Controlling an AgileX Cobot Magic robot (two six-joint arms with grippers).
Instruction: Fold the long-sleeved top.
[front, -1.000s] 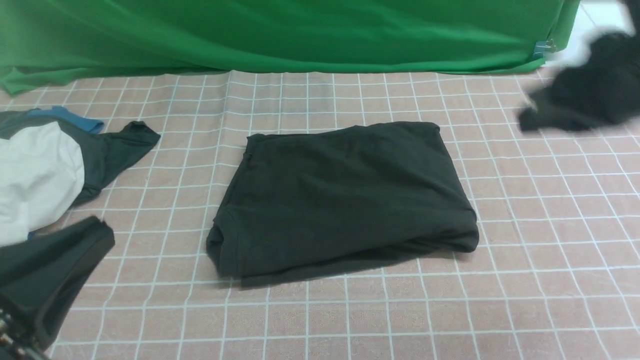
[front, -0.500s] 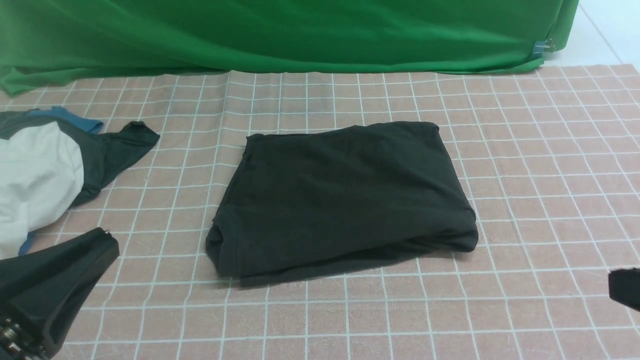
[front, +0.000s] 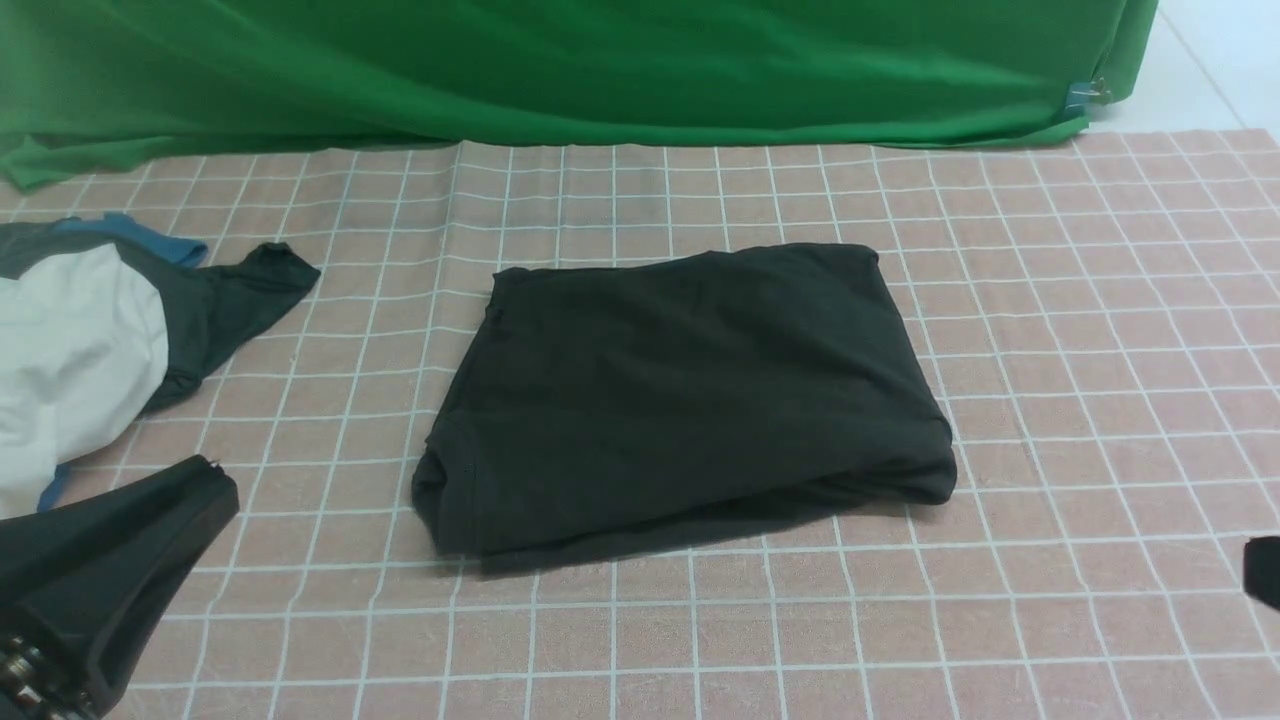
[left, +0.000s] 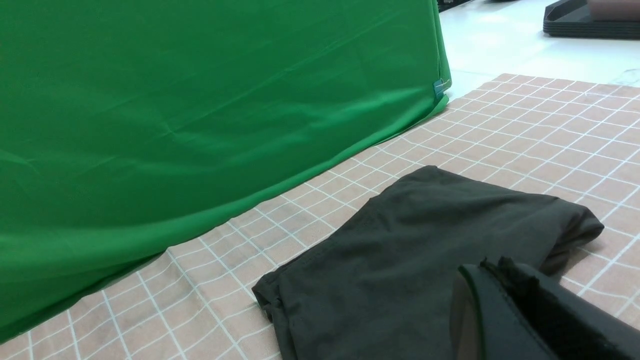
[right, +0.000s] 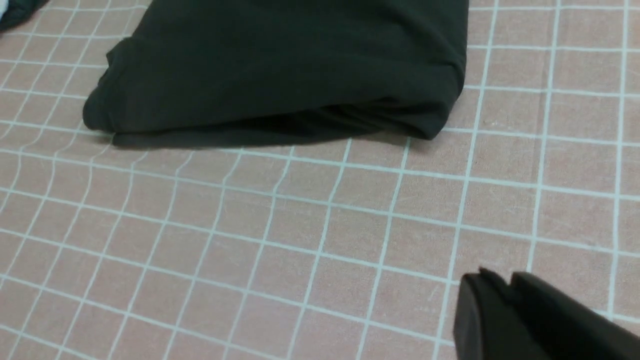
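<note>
Long-sleeved top (front: 690, 400) lies folded on tabletop (front: 1080, 330): soft, light, floppy; grasp at thick edge. Left end effector (front: 205, 480) clenched empty, right end effector (right: 505, 282) nearly clenched, empty.

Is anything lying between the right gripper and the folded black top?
Nothing visible. Only bare checked cloth lies between the right gripper and the near edge of the long-sleeved top. The white garment and the dark cloth with blue trim sit off to the top's left.
</note>
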